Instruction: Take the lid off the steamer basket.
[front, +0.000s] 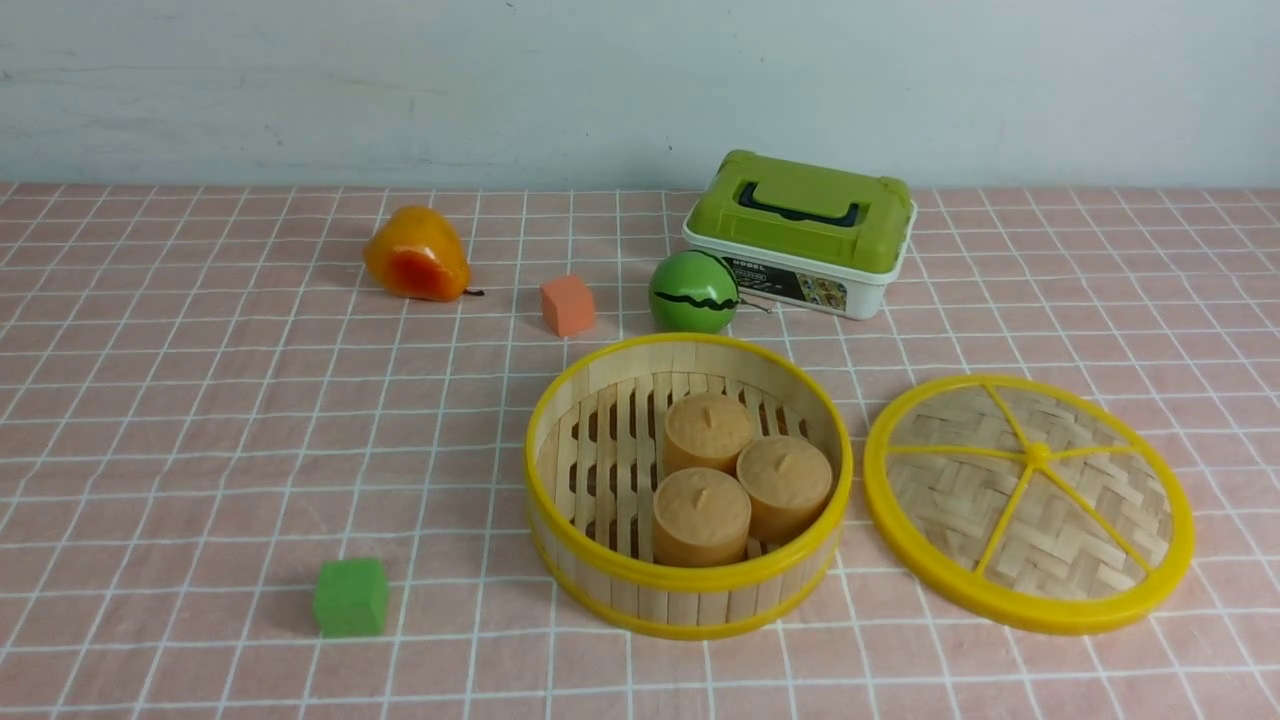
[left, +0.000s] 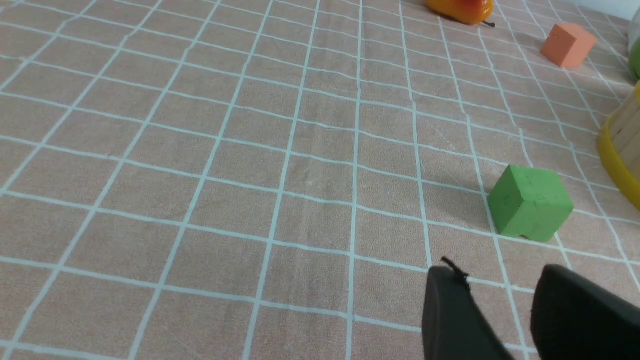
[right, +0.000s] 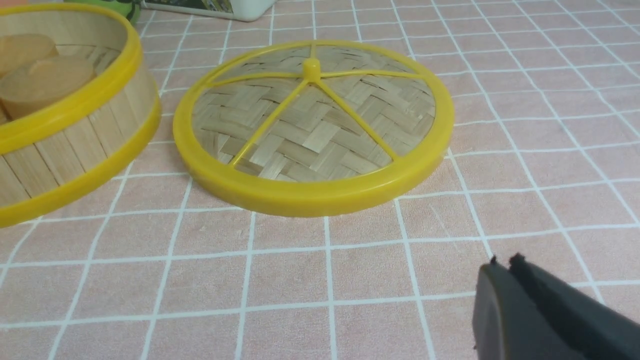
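Observation:
The steamer basket (front: 600, 585) stands open on the pink checked cloth with three tan buns (front: 740, 485) inside; its rim also shows in the right wrist view (right: 75, 107). The lid (front: 1030, 500) lies flat on the cloth just right of the basket, apart from it, and shows in the right wrist view (right: 312, 130). Neither gripper shows in the front view. My left gripper (left: 500, 280) is open and empty above bare cloth near a green cube. My right gripper (right: 505, 265) is shut and empty, above the cloth nearer me than the lid.
A green cube (front: 350, 597) sits front left. An orange cube (front: 567, 304), a pear (front: 415, 257), a green watermelon ball (front: 693, 291) and a green-lidded white box (front: 800, 232) stand behind the basket.

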